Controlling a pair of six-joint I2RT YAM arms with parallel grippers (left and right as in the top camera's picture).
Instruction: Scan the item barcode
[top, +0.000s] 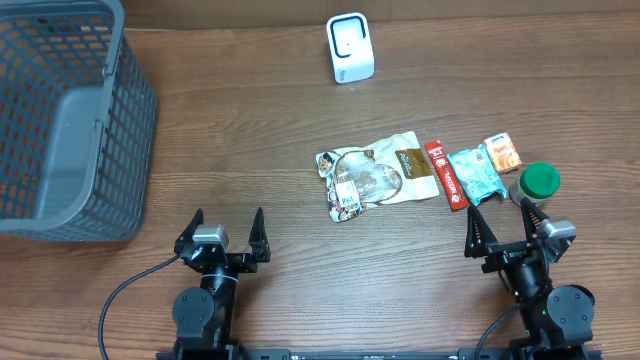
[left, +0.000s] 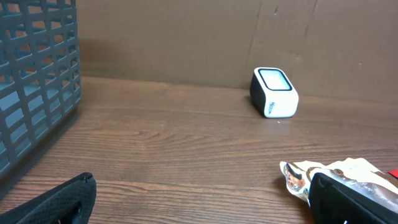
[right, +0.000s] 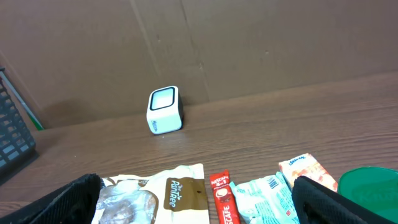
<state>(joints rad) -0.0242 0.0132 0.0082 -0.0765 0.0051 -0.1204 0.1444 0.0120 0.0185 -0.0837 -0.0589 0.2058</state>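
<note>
Basket (top: 138, 140) — cut off at top and left edges.

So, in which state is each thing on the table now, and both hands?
Left hand, open, empty.
Right hand, open, empty.
Basket, upright, nothing seen inside.
Scanner, standing upright.
Snack bag, lying flat.
Red stick, lying flat.
Teal packet, lying flat.
Orange packet, lying flat.
Bottle, green cap on.

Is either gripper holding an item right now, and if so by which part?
Nothing is held: the left gripper and the right gripper both stand open and empty.
</note>
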